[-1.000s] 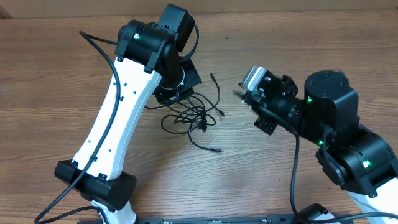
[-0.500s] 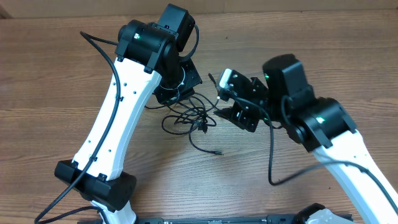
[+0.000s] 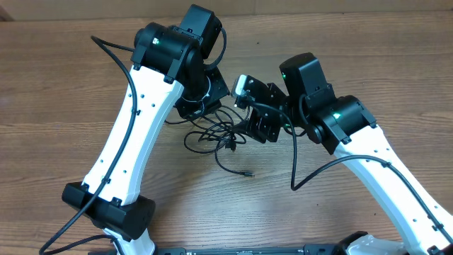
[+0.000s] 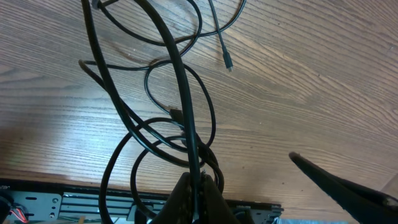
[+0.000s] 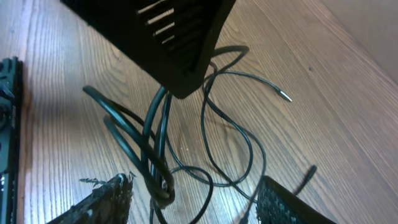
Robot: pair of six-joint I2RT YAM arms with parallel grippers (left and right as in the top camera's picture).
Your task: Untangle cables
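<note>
The cables (image 3: 218, 134) are thin black cords bunched in loose loops on the wooden table, just below my left gripper (image 3: 204, 106). In the left wrist view the left gripper (image 4: 199, 188) is shut on one black strand of the cables (image 4: 180, 121), which fan out above it. My right gripper (image 3: 249, 126) sits at the tangle's right side. In the right wrist view the right gripper (image 5: 196, 202) stands open, with a knotted bunch of the cables (image 5: 160, 180) between its fingers (image 5: 106, 199). A silvery-tipped cord end (image 5: 285, 96) lies free on the wood.
One loose plug end (image 3: 248, 173) trails toward the front of the table (image 3: 354, 57), another (image 4: 228, 63) shows in the left wrist view. The left arm's thick black cable (image 3: 113, 53) loops at the back left. The left gripper's black body (image 5: 161, 37) hangs over the tangle.
The right arm has swung left from the table's right side to the tangle, and its jaws have widened. The left arm and its grip have not moved.
</note>
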